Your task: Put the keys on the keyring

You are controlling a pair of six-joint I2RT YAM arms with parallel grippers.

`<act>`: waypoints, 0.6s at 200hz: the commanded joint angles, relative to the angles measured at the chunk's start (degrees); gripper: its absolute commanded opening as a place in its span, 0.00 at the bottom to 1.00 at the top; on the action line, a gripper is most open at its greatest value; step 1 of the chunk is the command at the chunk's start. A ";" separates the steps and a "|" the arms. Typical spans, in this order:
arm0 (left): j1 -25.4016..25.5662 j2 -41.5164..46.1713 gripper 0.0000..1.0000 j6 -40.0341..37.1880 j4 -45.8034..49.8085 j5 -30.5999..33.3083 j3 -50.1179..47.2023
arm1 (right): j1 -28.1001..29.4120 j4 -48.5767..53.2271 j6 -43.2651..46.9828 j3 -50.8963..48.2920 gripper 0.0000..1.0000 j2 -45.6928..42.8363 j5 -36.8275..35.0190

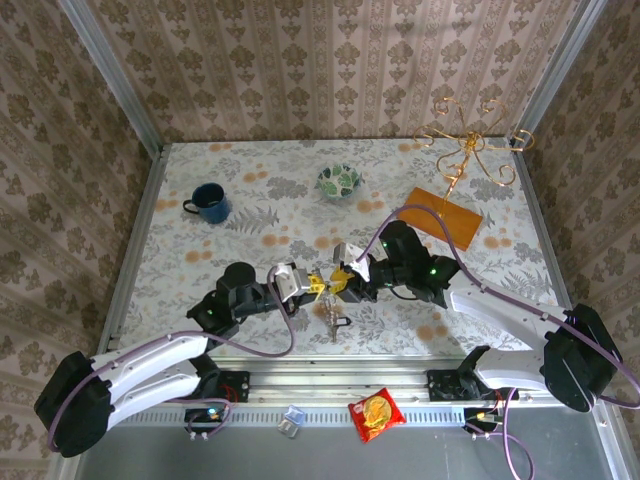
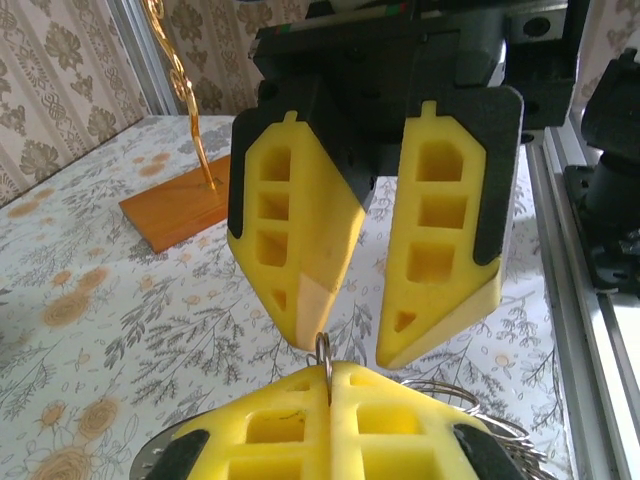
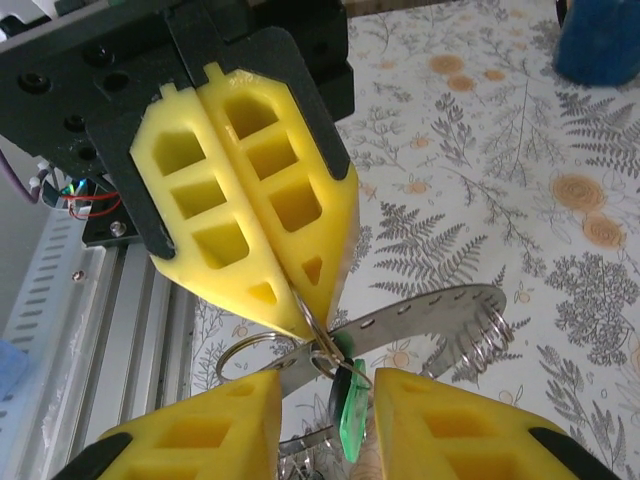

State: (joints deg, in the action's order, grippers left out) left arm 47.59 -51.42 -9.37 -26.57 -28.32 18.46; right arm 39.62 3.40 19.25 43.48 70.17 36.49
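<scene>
My left gripper [image 1: 313, 285] is shut on the keyring [image 2: 323, 352], a thin metal loop pinched edge-on between its yellow pads [image 2: 280, 420]. Facing it tip to tip, my right gripper [image 1: 345, 278] stands open. In the right wrist view the keyring [image 3: 318, 335] pokes out below the left gripper's closed tips [image 3: 300, 310]. The keys' green head piece [image 3: 352, 420] hangs in the gap between the right gripper's [image 3: 328, 385] fingers, which are apart from it. A perforated metal strip with a coil [image 3: 430, 315] and a larger loose ring [image 3: 245, 355] hang from the bunch. The keys [image 1: 332, 322] trail below both grippers.
A blue mug [image 1: 209, 203] stands at the back left and a patterned bowl [image 1: 340, 181] at the back centre. A gold wire stand on an orange base [image 1: 445, 215] is at the back right. A red snack packet [image 1: 375, 414] lies on the near rail.
</scene>
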 commanded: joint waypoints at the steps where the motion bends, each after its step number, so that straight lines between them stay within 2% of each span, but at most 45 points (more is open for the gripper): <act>1: 0.26 0.06 0.00 3.22 -5.77 -2.17 -0.73 | -0.24 -2.83 -0.52 -0.51 0.29 -0.83 2.32; 44: 0.21 -0.61 0.00 4.19 -7.21 -3.39 -0.71 | -0.24 -3.70 -0.60 0.28 0.22 0.27 4.06; 72: 0.18 -0.81 0.00 5.09 -9.07 -3.59 -1.30 | -0.29 -4.28 -0.64 0.58 0.13 0.99 5.87; 92: 0.22 -0.71 0.00 5.72 -9.52 -3.05 -1.50 | -0.24 -3.58 -0.14 0.85 0.00 0.97 6.20; 101: 0.22 -0.57 0.00 5.76 -8.99 -1.72 -1.64 | -0.24 -2.53 0.62 1.18 0.00 0.86 6.10; 120: 0.09 0.52 0.26 4.77 -5.93 0.53 -1.59 | -0.26 0.71 2.59 2.35 0.00 0.39 4.33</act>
State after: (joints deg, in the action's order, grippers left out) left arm 47.59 -52.14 -4.71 -31.42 -29.54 17.26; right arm 39.27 1.65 19.51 43.53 70.61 40.21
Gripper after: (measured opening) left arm 0.145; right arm 0.052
